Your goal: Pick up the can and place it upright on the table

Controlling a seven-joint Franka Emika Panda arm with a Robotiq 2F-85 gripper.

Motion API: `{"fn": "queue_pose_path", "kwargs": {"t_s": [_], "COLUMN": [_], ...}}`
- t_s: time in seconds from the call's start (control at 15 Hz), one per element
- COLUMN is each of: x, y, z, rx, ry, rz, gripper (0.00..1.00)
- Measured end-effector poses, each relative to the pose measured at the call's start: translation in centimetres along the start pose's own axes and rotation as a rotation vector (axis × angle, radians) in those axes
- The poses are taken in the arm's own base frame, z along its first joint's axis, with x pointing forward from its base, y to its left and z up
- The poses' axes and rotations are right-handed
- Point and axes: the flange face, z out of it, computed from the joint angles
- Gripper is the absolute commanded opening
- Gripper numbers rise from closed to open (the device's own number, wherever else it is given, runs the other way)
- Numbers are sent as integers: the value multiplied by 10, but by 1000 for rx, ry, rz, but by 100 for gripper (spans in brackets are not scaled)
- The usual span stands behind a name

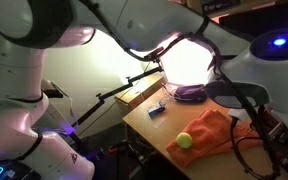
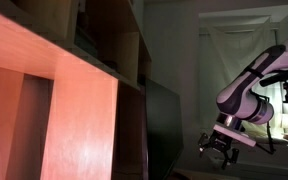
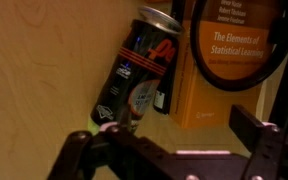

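Note:
A black can (image 3: pixel 139 65) with red and white print lies on its side on the light brown wooden table (image 3: pixel 44 70) in the wrist view, its silver top pointing up-right. My gripper (image 3: pixel 169 140) is open and empty, hovering above the table just below the can, with dark fingers at the left and right of the frame. In an exterior view there is a small blue object (image 1: pixel 156 111) on the table (image 1: pixel 144 125). The gripper also shows in an exterior view (image 2: pixel 219 147), hanging from the arm.
An orange book (image 3: pixel 224 60) lies right beside the can, with a black cable loop (image 3: pixel 274 60) over it. In an exterior view a yellow-green ball (image 1: pixel 184 140) rests on an orange item (image 1: pixel 214 130); a dark purple pouch (image 1: pixel 189 94) and a bright lamp (image 1: pixel 184 60) stand behind. A wooden shelf (image 2: pixel 74 100) stands close to the camera in an exterior view.

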Motion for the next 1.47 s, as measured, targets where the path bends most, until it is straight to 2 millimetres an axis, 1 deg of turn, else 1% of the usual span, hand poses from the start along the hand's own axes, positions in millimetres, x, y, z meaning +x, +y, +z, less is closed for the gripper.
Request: {"fn": "queue_pose_path", "kwargs": {"t_s": [0.2,0.4,0.53,0.73,1.0,1.2,1.47], "x": [5,5,4,5,9,8,4], "y": [-12,-21,-19,-8,2,1,-7], "z": [8,22,37,60,80,90,100], "rx": [-15,-42,-84,-166,-239,-267,-287], "ry": [0,4,7,5,-12,-32,-49], "rz": [17,26,30,34,36,24,12], "gripper": [100,100,100,100,100,100,100]}}
